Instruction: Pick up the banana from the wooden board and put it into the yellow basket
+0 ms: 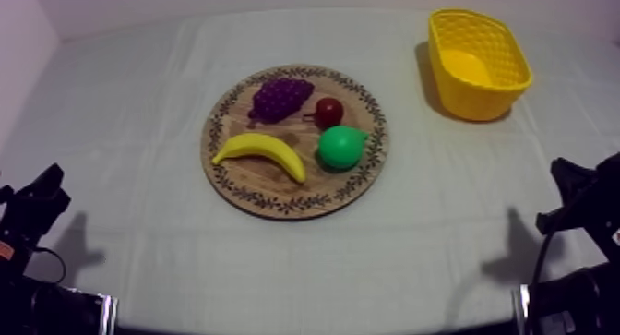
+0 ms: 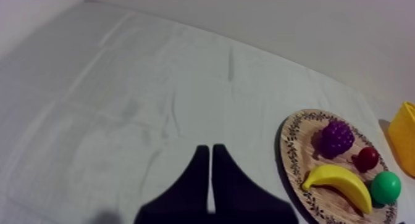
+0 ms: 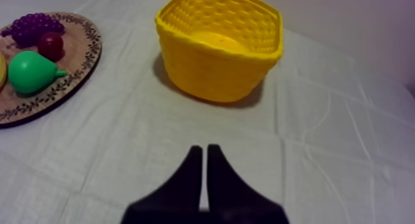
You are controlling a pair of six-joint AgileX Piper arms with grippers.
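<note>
The banana (image 1: 261, 152) is lying on the wooden board (image 1: 269, 201) at the centre of the frame in the top view, on the board's lower left part. A green pear (image 1: 340, 147) is sitting just beside the banana's right end. A bunch of grapes (image 1: 280, 96) is lying above the banana, and a small red fruit (image 1: 328, 112) is sitting between the grapes and the pear. The yellow basket (image 1: 481, 101) is standing upright at the upper right of the frame, well apart from the board, on the grey-white cloth (image 1: 138, 108) that is covering the bench.

The left tool (image 2: 210, 149) is sitting low at the lower left of the top view. In the left wrist view its fingers are pressed together on nothing, pointing over bare cloth with the board off to one side. The right tool (image 3: 204, 149) is sitting low at the lower right of the top view. Its fingers are likewise pressed together on nothing, pointing toward the basket across bare cloth.
</note>
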